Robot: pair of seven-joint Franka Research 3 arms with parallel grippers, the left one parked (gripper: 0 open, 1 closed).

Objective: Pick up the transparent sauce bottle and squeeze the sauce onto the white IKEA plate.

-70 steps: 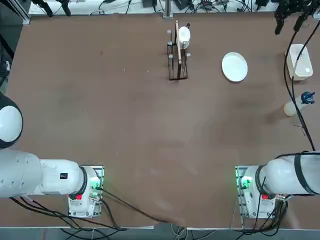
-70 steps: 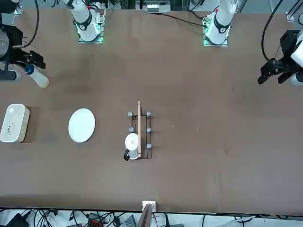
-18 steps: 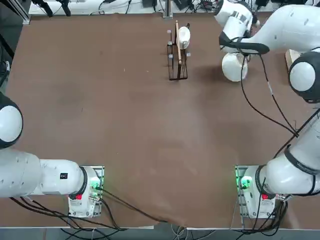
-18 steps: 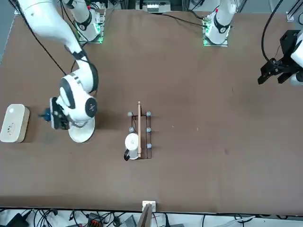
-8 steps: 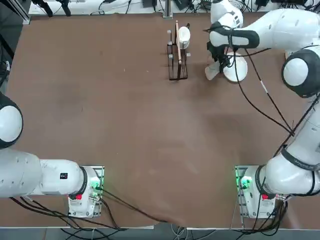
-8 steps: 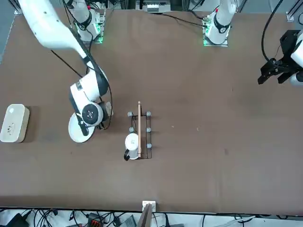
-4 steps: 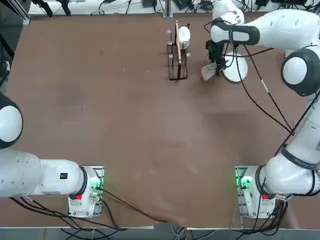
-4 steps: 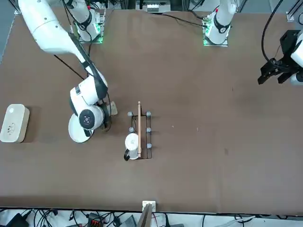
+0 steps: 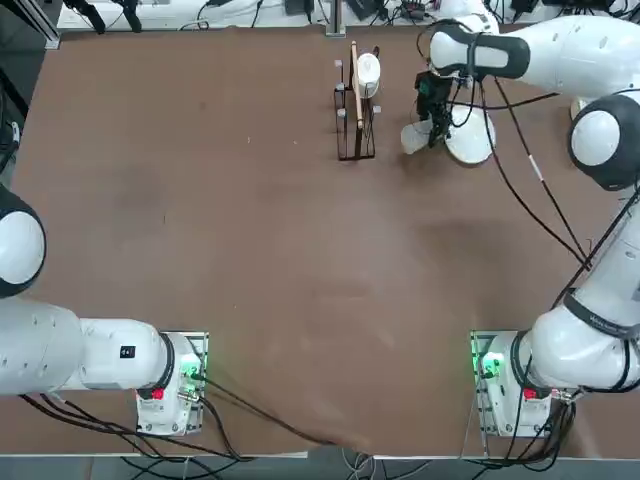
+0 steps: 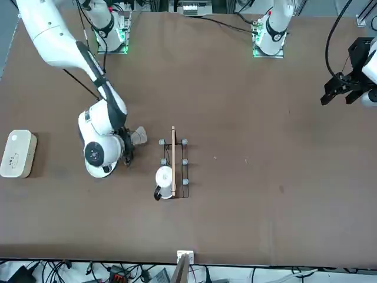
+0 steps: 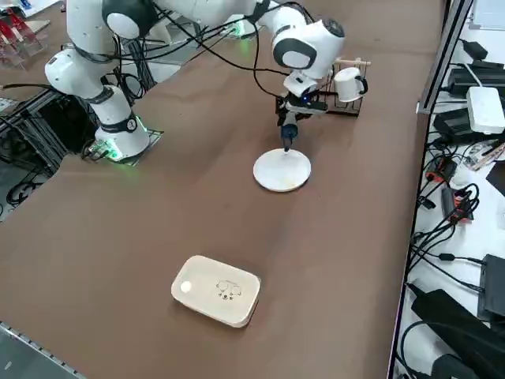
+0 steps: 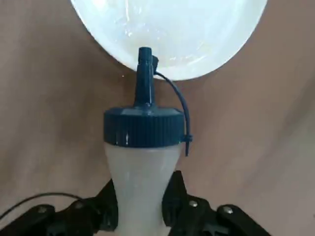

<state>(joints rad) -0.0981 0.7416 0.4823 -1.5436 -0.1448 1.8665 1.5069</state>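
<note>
Squeezing the bottle (image 12: 140, 167) around its body, the right gripper (image 12: 140, 206) has it clamped between both fingers, dark blue cap and nozzle pointing away from the gripper toward the plate (image 12: 172, 29). The nozzle tip sits right over the plate's near rim, next to the wire rack (image 9: 355, 110).

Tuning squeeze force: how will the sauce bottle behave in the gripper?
The bottle probably gives easily: its translucent wall looks pinched in where the right gripper clamps it. Its smooth, tapering body may slip. It is tilted nozzle-down over the plate rim, so sauce may land near the edge.
</note>
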